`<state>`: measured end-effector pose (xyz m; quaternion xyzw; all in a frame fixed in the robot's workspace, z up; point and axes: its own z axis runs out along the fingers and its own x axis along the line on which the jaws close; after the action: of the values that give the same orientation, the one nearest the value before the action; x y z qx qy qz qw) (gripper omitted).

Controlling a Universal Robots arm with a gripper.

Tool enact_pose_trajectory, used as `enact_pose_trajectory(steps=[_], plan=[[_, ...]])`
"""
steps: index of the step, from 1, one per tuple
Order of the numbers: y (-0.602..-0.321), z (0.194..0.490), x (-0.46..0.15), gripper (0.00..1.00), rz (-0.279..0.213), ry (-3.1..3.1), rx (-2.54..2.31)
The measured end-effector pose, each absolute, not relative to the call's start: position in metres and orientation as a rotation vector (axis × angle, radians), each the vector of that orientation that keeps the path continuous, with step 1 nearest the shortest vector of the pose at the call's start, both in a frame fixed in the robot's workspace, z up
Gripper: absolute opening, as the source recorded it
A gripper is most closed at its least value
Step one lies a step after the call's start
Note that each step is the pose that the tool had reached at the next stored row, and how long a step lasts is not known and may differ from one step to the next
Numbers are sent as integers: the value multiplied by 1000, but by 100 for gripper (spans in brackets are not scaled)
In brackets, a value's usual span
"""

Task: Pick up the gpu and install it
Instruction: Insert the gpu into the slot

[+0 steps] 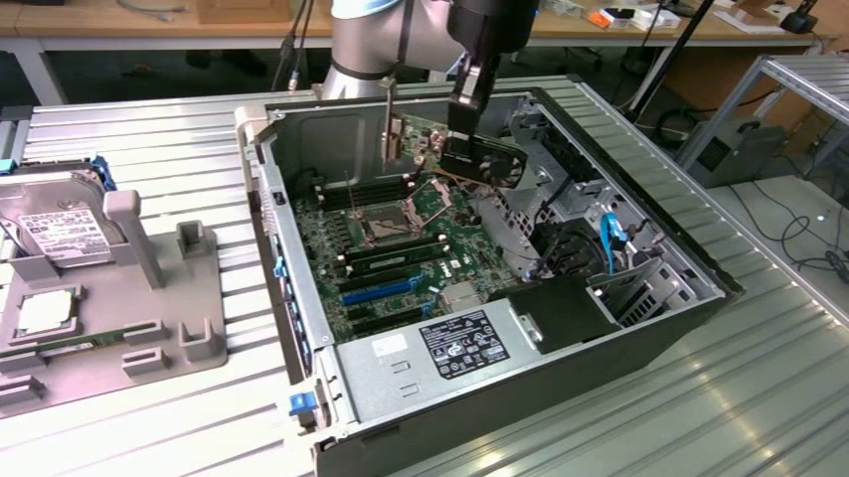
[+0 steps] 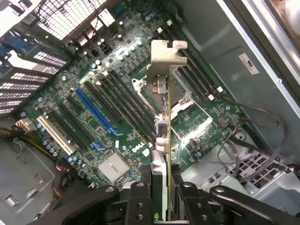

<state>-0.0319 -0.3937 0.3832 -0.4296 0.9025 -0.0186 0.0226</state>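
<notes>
**Gripping the gpu (image 1: 484, 164) above the open case (image 1: 325, 139)**

Exterior view: the gripper (image 1: 462, 121) was clamped on the gpu and held it in the air over the motherboard (image 1: 438, 263), toward the far end of the case. The card's metal bracket (image 1: 393, 139) sat on the exterior view's left.

Wrist view: the card stood edge-on between both fingers (image 2: 139, 199), with the bracket farthest from them. It hung above the board, apart from the blue slot (image 2: 96, 112).

We see gpu (image 1: 484, 162) above motherboard (image 1: 398, 253), inside case (image 1: 531, 402); hard drive (image 1: 54, 234) sits off to exterior view's left.
</notes>
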Motion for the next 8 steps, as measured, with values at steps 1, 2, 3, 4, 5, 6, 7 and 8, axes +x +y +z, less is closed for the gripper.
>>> enact_pose_trajectory(steps=[1, 2, 3, 4, 5, 6, 7, 8], plan=[[-394, 383, -32, 27, -57, 2789, -1343], [-394, 383, -32, 27, -57, 2782, -1357], [-394, 383, -32, 27, -57, 2775, -1372], [-394, 383, -32, 27, -56, 2769, -1383], [-394, 383, -32, 27, -56, 2765, -1391], [-394, 383, -32, 27, -56, 2755, -1410], [-394, 383, -32, 27, -55, 2741, -1436], [-394, 383, -32, 27, -54, 2732, -1453]])
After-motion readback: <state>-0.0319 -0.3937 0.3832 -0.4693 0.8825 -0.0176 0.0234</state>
